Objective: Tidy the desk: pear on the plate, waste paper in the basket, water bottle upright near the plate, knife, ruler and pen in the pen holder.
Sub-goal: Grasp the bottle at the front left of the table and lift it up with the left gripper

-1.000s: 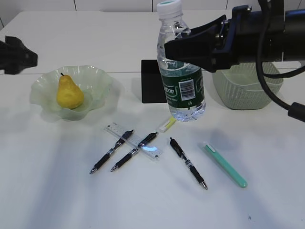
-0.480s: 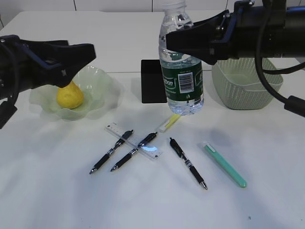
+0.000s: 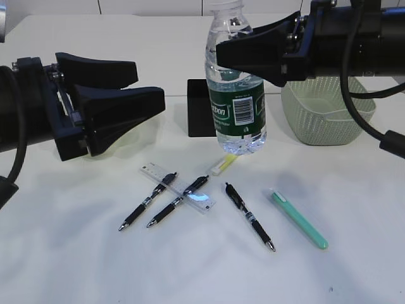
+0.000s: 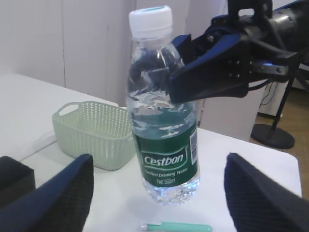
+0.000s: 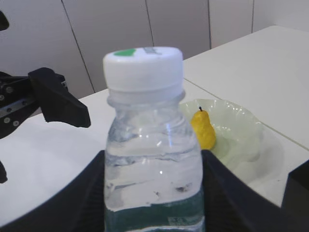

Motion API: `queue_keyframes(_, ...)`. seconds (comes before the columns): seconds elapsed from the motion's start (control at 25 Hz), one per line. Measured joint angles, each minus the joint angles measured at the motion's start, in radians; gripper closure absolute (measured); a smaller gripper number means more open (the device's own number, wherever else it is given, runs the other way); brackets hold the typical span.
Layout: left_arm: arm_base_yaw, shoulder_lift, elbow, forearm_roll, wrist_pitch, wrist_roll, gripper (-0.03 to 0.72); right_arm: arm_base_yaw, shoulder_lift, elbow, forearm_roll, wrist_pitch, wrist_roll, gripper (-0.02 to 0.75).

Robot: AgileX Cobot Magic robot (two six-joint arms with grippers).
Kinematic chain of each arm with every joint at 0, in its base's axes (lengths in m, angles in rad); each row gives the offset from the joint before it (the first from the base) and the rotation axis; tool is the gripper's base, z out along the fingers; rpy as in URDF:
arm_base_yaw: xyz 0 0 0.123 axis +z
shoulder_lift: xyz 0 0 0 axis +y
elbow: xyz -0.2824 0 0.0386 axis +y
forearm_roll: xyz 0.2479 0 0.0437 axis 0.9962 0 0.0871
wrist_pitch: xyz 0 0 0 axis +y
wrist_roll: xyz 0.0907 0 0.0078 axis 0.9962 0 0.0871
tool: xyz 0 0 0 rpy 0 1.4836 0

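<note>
Bottle mid-air, left arm lining up for a handoff?

The right gripper (image 3: 253,57) is clamped on the water bottle (image 3: 235,101), upright above the table in front of the pen holder (image 3: 201,107); the left gripper (image 3: 136,88) is spread wide, empty, probably to take it toward the plate (image 5: 241,130).

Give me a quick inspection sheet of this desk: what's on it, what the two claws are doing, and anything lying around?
Surface: white table, no spills seen.
Job's things: water bottle upright, held above the table; pear on the plate; ruler flat under two pens; pen holder behind the bottle; basket looks empty.
Clutter: three black pens, a green stick-shaped item, a small yellowish item.
Claws: right claw grips the bottle; left claw open, holding nothing.
Cables: black cable beside the right arm.
Surroundings: pale wall panels.
</note>
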Motion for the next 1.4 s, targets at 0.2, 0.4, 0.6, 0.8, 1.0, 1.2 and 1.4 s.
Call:
queue_keyframes(0.2,-0.002,0.0,0.0,0.004,-0.037,-0.034,0.045,0.007,0.0,-0.001,0.005,0.058,-0.001,0.361)
queue_keyframes(0.4,-0.051,0.008,0.0,0.015,-0.037,-0.061,0.038,0.06,0.0,-0.035,0.007,0.07,-0.01,0.361)
queue_keyframes(0.6,-0.071,0.008,-0.002,0.018,-0.037,-0.066,0.036,0.091,0.0,-0.077,0.007,0.095,-0.018,0.361)
queue_keyframes(0.8,-0.071,0.008,-0.019,0.008,-0.037,-0.094,0.003,0.096,0.0,-0.081,0.007,0.135,-0.02,0.361)
queue_keyframes(1.0,-0.071,0.008,-0.021,0.009,-0.035,-0.103,0.001,0.096,0.0,-0.083,0.007,0.198,-0.011,0.361)
queue_keyframes(1.2,-0.071,0.008,-0.021,0.009,-0.035,-0.111,0.001,0.098,0.0,-0.083,0.004,0.246,0.003,0.362)
queue_keyframes(1.4,-0.081,0.008,-0.021,0.026,-0.035,-0.119,0.001,0.132,0.0,-0.083,0.004,0.244,0.01,0.362)
